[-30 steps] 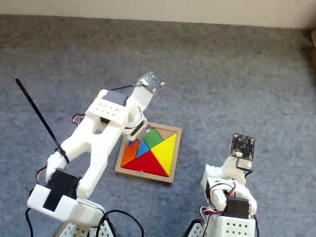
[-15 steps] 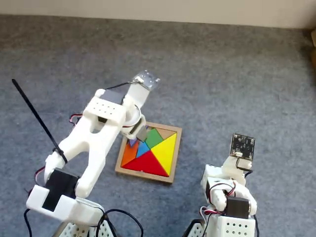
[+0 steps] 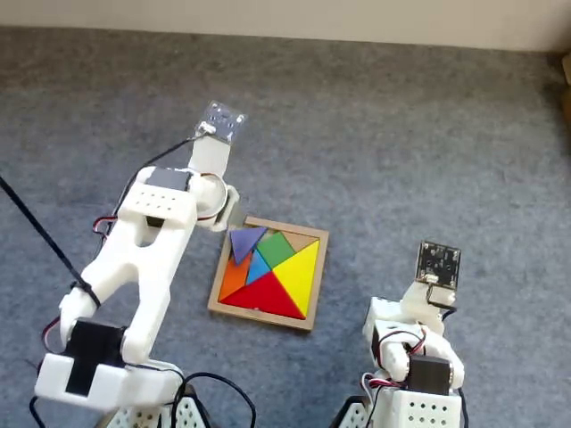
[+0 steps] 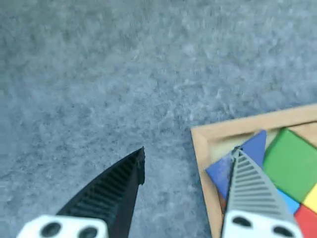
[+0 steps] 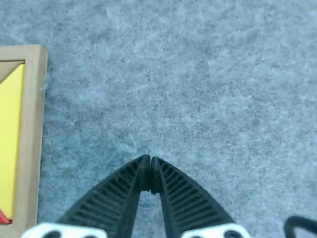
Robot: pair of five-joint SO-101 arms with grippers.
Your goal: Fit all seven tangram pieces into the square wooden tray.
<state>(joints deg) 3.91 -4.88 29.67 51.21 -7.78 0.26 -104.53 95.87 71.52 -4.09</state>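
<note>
Six coloured pieces were counted in the wooden tray (image 3: pixel 318 281) in the high view. The purple triangle (image 3: pixel 245 239) lay skewed at the corner nearest the left gripper (image 3: pixel 230 209) and was judged not yet seated. In the left wrist view that claw was seen released and empty, with one fingertip (image 4: pixel 237 154) over the triangle. In the right wrist view the right gripper (image 5: pixel 150 166) was seen clenched on nothing above the carpet (image 5: pixel 223 74). Seating was judged the step in hand; a flattening nudge is called for next.

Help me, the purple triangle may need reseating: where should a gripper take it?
Probably from above, pinching the purple triangle across its wide far end by the tray corner: bare wood there leaves finger room, while the green piece and blue piece crowd its near point.
</note>
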